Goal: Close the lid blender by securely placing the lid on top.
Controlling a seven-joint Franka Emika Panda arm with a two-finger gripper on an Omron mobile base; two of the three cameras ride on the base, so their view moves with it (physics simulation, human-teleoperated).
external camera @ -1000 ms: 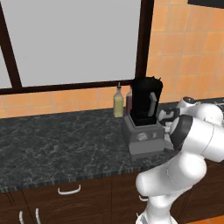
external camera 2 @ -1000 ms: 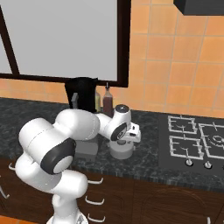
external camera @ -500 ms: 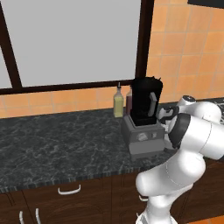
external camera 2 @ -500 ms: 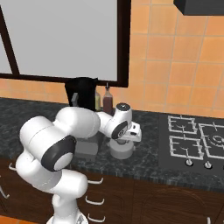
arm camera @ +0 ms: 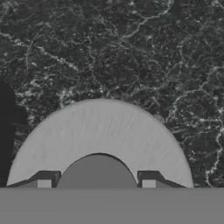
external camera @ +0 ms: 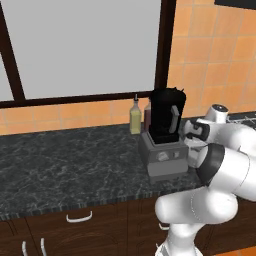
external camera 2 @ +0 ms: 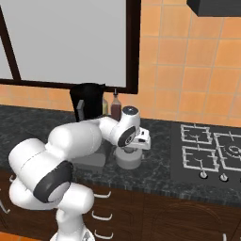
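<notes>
At the centre of the right base view, one lid (external camera 2: 128, 158) is held by the gripper just above the dark marbled counter (external camera 2: 160, 174), just right of the blender's grey base and left of the hob (external camera 2: 212, 153). The arm bends over it, and the gripper (external camera 2: 136, 146) hangs right above the cap with its jaws down around the knob. In the hand view the lid (arm camera: 100, 135) spreads across the lower middle of the frame as a pale disc, its darker knob between the two fingertips (arm camera: 44, 183), one on each side and close against it.

There is one blender (external camera: 164, 135), standing a little right of centre in the left base view: a tall black jar with a grey side handle on a grey boxy base with a round dial. The jar's top is uncovered. The white forearm lies just right of it, at the right of the frame.

Two bottles stand behind the blender against the orange tiled wall: a yellowish bottle (external camera: 135, 118) to the left of the jar, and a dark red bottle (external camera 2: 115, 107) near the window frame. One large window (external camera: 80, 47) fills the upper left.
</notes>
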